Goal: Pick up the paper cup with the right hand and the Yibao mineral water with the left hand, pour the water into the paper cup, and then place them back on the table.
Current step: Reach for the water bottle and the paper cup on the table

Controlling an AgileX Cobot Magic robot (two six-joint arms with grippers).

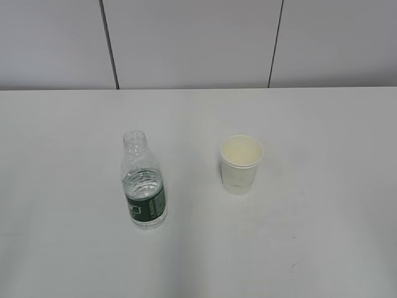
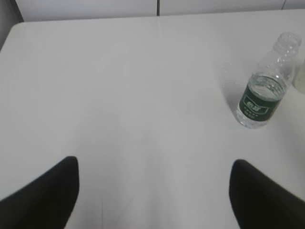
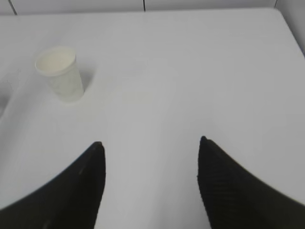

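The Yibao mineral water bottle (image 1: pixel 144 185) stands upright and capless on the white table (image 1: pixel 310 236), left of centre, about half full of clear water. The white paper cup (image 1: pixel 240 164) stands upright to its right, apart from it. Neither arm shows in the exterior view. In the left wrist view my left gripper (image 2: pixel 155 164) is open and empty, well short and left of the bottle (image 2: pixel 262 93). In the right wrist view my right gripper (image 3: pixel 151 143) is open and empty, well short and right of the cup (image 3: pixel 61 74).
A grey panelled wall (image 1: pixel 198 43) runs behind the table's far edge. The table's left edge (image 2: pixel 5 40) shows in the left wrist view and its right edge (image 3: pixel 288 28) in the right wrist view.
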